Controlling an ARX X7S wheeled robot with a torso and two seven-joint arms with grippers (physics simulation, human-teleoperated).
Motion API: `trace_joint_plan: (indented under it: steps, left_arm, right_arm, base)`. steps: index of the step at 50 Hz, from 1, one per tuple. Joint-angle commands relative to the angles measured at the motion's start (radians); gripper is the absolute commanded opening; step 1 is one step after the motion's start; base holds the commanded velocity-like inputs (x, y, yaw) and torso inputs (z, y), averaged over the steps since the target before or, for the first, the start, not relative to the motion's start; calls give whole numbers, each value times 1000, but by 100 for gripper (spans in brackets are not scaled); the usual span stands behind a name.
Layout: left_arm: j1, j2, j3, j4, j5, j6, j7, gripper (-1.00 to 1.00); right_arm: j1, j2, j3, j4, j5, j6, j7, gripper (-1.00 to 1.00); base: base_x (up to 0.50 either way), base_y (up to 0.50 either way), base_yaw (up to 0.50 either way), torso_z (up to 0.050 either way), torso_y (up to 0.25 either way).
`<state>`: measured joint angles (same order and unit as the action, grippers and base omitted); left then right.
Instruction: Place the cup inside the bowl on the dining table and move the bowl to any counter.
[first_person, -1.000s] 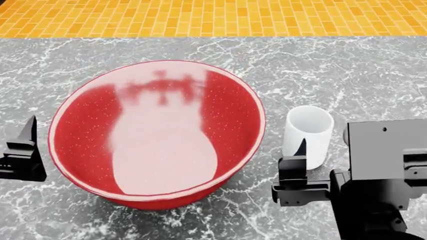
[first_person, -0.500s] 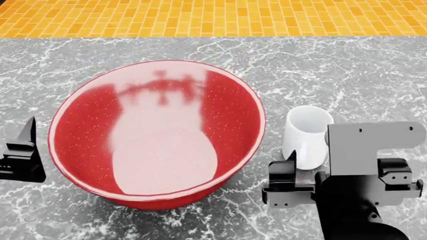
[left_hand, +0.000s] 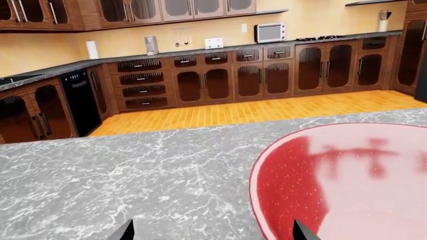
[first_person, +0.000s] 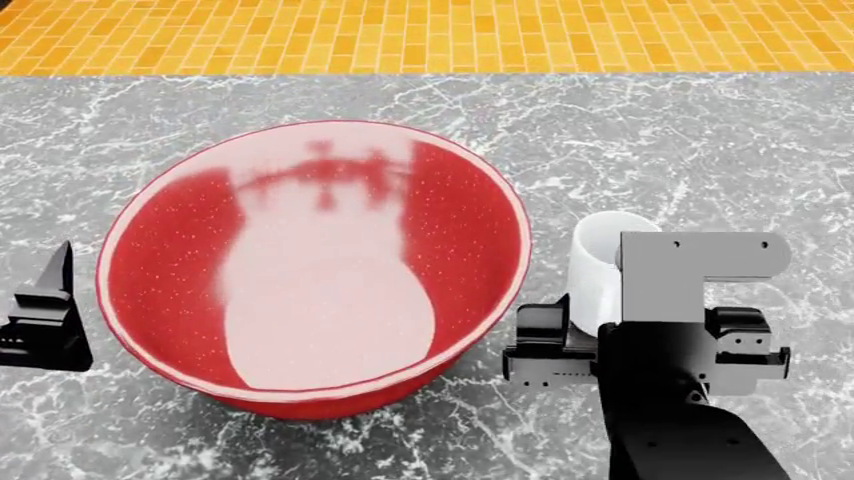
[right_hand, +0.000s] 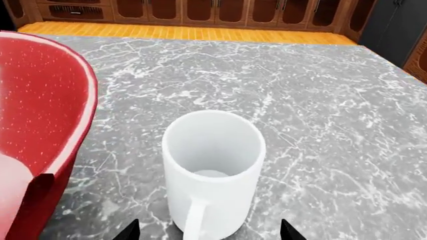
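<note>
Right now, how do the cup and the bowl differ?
The bowl is glossy red with pale speckles; the cup is plain white. The bowl is several times wider, while the cup is a narrow cylinder with a loop handle. Both stand upright and empty on the dining table.

I'm looking across an orange brick-pattern floor (left_hand: 267, 110) running past the far edge of the marble. Reddish-brown cabinets (left_hand: 220, 80) are lining the far wall under a black worktop (left_hand: 200, 50), with a white microwave (left_hand: 269, 32) sitting on it. Upper cabinets (left_hand: 160, 9) are hanging against the pale yellow wall (left_hand: 120, 42).
</note>
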<state>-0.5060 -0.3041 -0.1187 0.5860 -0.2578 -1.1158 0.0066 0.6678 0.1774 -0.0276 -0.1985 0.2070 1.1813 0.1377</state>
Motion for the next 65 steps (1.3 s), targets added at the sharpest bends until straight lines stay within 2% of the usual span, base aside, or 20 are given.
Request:
trace_joint_plan:
  steps: [1,45,65]
  left_arm:
    - [3,6,4,-6,10,13,9,100]
    - [23,-2,10,-11,0,37,-4,100]
    - [22,-5,19,-18,-3,45,-11,100]
  right_arm:
    - [-23,-22,4,63,-17,-50,27,100]
    - [55,-26,0,254,8,-146,20,100]
    - [19,-16,14,280,22,-183,24,100]
  base:
    - [0,0,0,0,0]
    - [0,0,0,0,0]
    - [0,0,0,0,0]
